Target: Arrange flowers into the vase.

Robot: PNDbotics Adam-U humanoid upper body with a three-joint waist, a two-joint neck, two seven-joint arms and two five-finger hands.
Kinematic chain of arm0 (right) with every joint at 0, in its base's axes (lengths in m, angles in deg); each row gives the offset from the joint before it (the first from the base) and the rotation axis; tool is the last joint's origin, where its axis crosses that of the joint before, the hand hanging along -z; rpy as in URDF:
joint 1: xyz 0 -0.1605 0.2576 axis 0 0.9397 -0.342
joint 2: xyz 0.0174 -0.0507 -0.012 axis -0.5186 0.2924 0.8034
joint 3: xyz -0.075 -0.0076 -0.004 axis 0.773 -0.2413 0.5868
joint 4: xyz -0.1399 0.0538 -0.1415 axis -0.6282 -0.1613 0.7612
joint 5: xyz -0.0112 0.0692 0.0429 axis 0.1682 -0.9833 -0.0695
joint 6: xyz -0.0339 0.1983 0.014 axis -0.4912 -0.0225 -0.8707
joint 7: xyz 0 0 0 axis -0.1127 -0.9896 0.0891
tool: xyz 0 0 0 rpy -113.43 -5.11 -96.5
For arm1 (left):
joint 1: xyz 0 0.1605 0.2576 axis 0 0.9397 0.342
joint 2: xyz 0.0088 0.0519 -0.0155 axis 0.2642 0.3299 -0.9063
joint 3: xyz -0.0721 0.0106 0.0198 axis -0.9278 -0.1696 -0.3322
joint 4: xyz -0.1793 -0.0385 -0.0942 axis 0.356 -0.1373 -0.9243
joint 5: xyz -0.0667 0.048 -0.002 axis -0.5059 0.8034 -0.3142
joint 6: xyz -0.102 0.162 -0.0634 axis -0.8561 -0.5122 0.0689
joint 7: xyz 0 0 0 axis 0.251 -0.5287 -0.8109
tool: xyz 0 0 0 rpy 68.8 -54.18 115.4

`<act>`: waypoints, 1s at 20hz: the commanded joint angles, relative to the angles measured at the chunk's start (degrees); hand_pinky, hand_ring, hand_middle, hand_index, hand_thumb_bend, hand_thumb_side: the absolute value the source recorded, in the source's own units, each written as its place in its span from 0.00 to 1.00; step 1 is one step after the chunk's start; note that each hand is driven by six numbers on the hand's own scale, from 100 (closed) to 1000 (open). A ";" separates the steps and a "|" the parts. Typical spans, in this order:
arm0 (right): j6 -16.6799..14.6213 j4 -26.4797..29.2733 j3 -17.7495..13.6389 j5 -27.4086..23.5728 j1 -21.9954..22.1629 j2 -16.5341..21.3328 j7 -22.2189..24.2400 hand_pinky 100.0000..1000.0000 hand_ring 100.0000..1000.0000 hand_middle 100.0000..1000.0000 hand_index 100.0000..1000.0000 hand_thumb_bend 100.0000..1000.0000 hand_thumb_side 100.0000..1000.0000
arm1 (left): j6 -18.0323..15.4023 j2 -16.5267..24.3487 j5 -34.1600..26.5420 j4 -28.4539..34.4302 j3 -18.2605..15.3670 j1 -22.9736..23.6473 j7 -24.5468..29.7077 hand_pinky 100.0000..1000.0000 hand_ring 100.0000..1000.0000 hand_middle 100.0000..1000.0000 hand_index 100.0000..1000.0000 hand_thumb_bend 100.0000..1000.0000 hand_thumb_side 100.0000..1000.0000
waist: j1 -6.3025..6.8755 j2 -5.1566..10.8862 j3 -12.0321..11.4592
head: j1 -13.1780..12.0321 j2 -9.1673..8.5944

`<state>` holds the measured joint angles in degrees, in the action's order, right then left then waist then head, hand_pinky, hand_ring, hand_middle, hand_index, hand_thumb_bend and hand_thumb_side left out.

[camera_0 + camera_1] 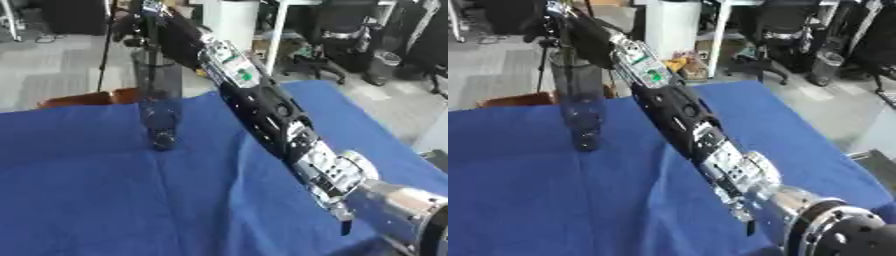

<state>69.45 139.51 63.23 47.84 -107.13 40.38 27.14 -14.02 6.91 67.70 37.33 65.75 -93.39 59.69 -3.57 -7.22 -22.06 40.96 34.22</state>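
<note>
Left eye view is showing my right arm stretching from the lower right corner diagonally up toward the upper left, crossing over the blue cloth that is covering the table. My right hand is reaching to the top of the vase, a tall, clear, dark-tinted cylinder that is standing upright on the cloth toward the far left side of the table. The hand is sitting right at the vase's rim, and a thin dark stem is running down from it into the vase, but the hand is dark against a dark background, so I cannot tell whether my fingers are closing on anything or spreading apart. Right eye view is giving nearly the same scene. My left hand is not appearing in either view.
</note>
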 commanded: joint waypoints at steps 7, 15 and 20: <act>-1.21 0.54 -0.72 1.15 -1.40 2.26 -0.68 1.00 1.00 0.67 0.67 0.00 0.95 | -0.03 0.96 0.24 0.45 -0.32 -0.53 -0.04 0.34 0.52 0.56 0.75 0.54 0.70 | -0.44 1.49 -0.07 | -0.08 -0.29; -1.72 -0.15 -1.08 1.81 -1.24 3.26 -1.34 1.00 1.00 0.75 0.87 0.00 0.98 | -0.02 1.05 0.26 0.44 -0.39 -0.50 -0.10 0.35 0.52 0.56 0.75 0.52 0.71 | -0.66 1.56 -0.12 | -0.30 -0.17; -5.26 -1.74 -0.83 5.83 -0.97 4.20 -2.53 1.00 1.00 0.79 0.96 0.00 0.97 | 0.01 1.08 0.29 0.44 -0.39 -0.54 -0.16 0.35 0.52 0.56 0.75 0.52 0.71 | -0.88 1.43 -0.30 | -0.33 -0.06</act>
<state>65.17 137.68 62.91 52.55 -107.12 42.14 24.74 -13.99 6.92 67.70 37.31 65.74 -93.35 59.67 -3.84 -7.22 -22.32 40.81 34.23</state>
